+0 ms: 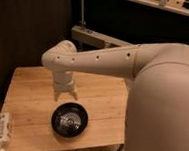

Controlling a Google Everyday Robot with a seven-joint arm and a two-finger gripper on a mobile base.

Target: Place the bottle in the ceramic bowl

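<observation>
The black ceramic bowl (69, 120) sits on the wooden table (31, 91), near its front edge at the middle. The bottle (3, 129), clear with a pale label, lies on its side at the table's front left corner. My gripper (65, 95) points down, just behind and slightly left of the bowl, well above the tabletop. Its fingers stand apart with nothing between them. The bottle is well to the left of and in front of the gripper.
My white arm (114, 62) reaches in from the right and its large body (165, 112) hides the table's right side. A dark wall and a metal frame (91, 37) stand behind the table.
</observation>
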